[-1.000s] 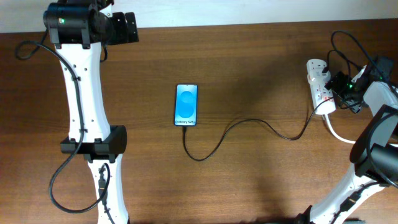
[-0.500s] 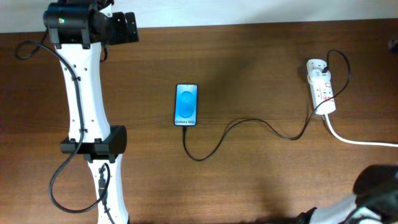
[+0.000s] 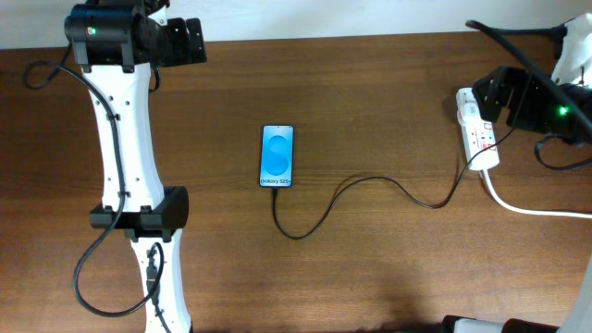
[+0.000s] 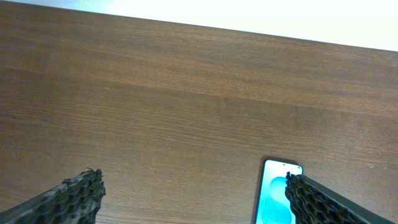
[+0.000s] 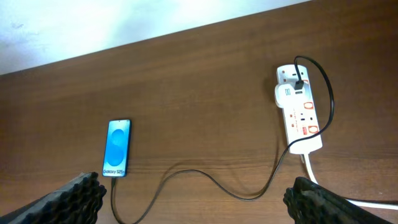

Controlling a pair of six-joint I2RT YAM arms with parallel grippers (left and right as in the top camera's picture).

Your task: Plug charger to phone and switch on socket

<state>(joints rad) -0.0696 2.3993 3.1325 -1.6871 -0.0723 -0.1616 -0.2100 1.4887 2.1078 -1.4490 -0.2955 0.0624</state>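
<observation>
Phone (image 3: 277,156) lay screen-up, charger (image 3: 370,185) curving from its lower edge to the socket (image 3: 478,129) far to its right. Left gripper (image 4: 194,183) and right gripper (image 5: 196,186) were spread wide, empty.

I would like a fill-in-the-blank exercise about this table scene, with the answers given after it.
1. The phone shows a bright ___ screen.
2. The charger is a thin ___ cable curving across the table.
3. The socket lies on the robot's ___ side of the phone.
Answers: blue; black; right.
</observation>
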